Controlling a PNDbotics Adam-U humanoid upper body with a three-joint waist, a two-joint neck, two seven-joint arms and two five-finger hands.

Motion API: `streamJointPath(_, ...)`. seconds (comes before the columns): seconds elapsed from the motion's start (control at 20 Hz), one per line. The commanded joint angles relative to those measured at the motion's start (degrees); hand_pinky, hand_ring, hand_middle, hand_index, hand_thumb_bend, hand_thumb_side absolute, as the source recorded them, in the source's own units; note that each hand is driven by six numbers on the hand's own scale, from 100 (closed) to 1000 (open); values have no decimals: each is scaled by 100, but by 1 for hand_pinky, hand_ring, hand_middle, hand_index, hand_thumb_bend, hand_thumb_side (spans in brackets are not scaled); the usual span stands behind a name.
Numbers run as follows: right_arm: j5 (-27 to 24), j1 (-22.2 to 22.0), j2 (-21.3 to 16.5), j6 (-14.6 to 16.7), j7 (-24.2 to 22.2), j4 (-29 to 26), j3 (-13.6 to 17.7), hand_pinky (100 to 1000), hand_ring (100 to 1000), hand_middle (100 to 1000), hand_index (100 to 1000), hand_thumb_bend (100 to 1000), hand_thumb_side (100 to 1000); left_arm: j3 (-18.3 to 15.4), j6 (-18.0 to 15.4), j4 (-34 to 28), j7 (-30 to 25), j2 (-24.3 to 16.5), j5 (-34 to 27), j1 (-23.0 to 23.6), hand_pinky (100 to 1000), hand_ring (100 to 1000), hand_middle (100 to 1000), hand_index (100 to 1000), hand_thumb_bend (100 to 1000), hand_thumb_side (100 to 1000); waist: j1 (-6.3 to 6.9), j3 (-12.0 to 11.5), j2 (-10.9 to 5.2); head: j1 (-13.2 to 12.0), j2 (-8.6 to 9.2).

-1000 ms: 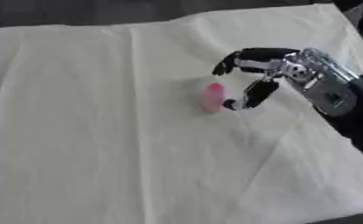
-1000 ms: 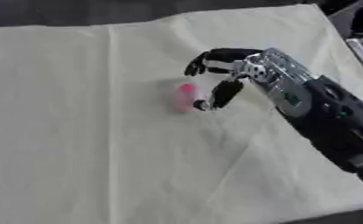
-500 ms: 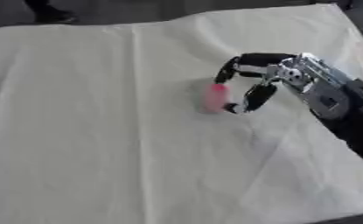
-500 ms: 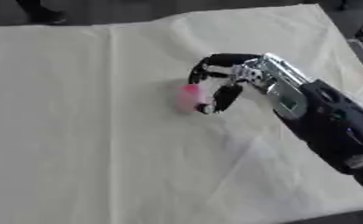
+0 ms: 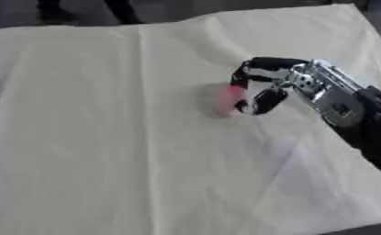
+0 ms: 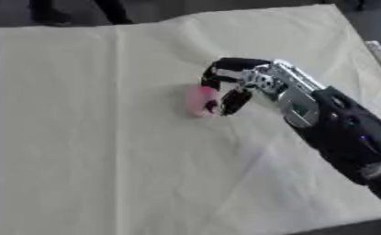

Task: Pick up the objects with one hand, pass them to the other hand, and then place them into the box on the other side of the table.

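A small pink object [image 5: 227, 100] stands on the cream cloth [image 5: 105, 137], a little right of the middle. My right hand [image 5: 267, 85] comes in from the right and sits against the object's right side. Its fingers [image 6: 225, 66] curl over the top of the object and its thumb [image 6: 232, 101] presses in low beside it, so the hand pinches the object, which still rests on the cloth. The left hand shows in neither view. No box is in view.
The cloth covers the whole table, with fold creases [image 5: 141, 92] running front to back and across. The far edge [image 5: 225, 11] and the right edge [image 6: 378, 50] of the table border dark floor. A person's legs [image 5: 48, 7] stand beyond the far edge.
My right hand has moved left onto the pink object, and its fingers and thumb have closed in around it. The object has stayed in its place.
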State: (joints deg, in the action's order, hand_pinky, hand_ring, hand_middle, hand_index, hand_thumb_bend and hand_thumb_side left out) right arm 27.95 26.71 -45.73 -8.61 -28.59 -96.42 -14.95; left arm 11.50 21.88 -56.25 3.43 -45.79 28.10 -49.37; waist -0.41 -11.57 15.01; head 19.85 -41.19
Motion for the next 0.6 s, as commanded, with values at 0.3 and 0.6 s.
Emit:
streamJointPath(0.3, -415, 54, -228, -194, 274, -521, 227, 875, 612, 450, 527, 100, 100, -64, -20, -35, 21, -218, 37, -68, 812, 745, 707, 783, 496, 396, 46, 40, -99, -22, 22)
streamJointPath(0.6, -1178, 72, -254, -439, 896, -1112, 257, 859, 574, 446, 522, 100, 100, -52, -80, -133, 3, -192, -14, -193, 801, 732, 698, 781, 480, 397, 66, 43, -123, -36, 25)
